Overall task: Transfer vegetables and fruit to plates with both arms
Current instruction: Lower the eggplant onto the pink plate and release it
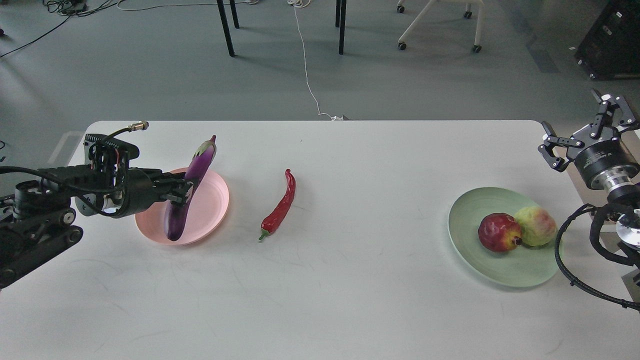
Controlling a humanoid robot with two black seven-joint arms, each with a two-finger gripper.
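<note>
My left gripper (181,194) is shut on the purple eggplant (187,187) and holds it tilted over the pink plate (212,200), cap end up and far. The red chili pepper (279,206) lies on the white table to the right of that plate, apart from it. The dark red fruit (498,232) and the yellow-green fruit (535,226) sit side by side on the green plate (500,272) at the right. My right gripper (585,125) is open and empty, raised beyond the table's right edge, above and behind the green plate.
The white table (350,280) has its far edge near the top third of the view. Beyond it the floor holds black table legs (225,27), a white cable (307,65) and a wheeled chair base (440,25). My right arm's black cables (575,250) loop beside the green plate.
</note>
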